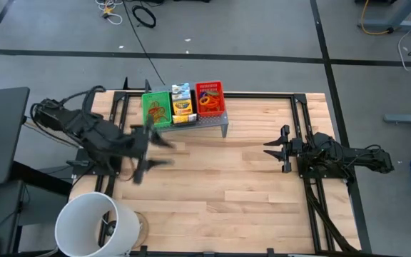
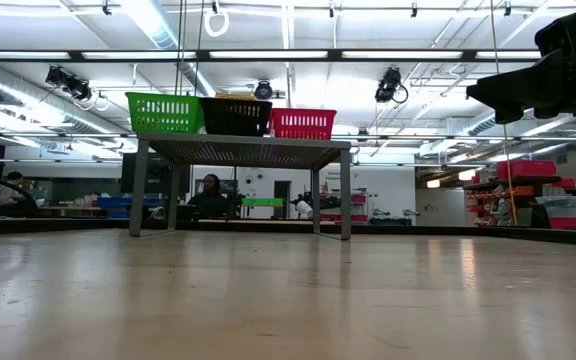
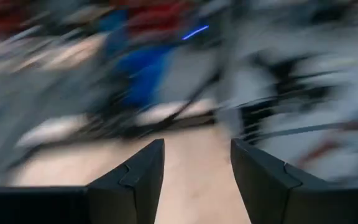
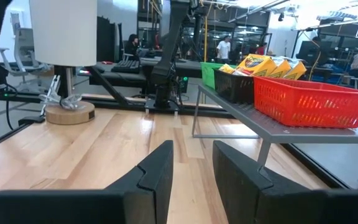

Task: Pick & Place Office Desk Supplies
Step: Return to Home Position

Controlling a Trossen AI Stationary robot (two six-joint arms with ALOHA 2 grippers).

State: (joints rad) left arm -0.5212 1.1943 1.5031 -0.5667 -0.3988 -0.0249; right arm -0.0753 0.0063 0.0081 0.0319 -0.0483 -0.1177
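Note:
Three small mesh trays stand side by side on a grey perforated riser point(image 1: 205, 120) at the table's far edge. The green tray point(image 1: 156, 108) holds tan-orange rubber bands. The black tray point(image 2: 236, 116) holds the yellow-green crayon box point(image 1: 183, 107) and a teal packet point(image 1: 181, 91). The red tray point(image 1: 210, 98) holds small coloured rings and bits. My left gripper point(image 1: 164, 152) is open and empty above the table, left of centre and near the riser's left end. My right gripper point(image 1: 267, 148) is open and empty at the right, pointing toward the table's left.
A lamp with a big white shade stands at the near left corner on its round wooden base. Bare wooden table point(image 1: 220, 185) spreads between the two grippers and toward the near edge. Dark frame rails point(image 1: 312, 200) run along the table's sides. People point(image 2: 210, 192) sit in the room beyond.

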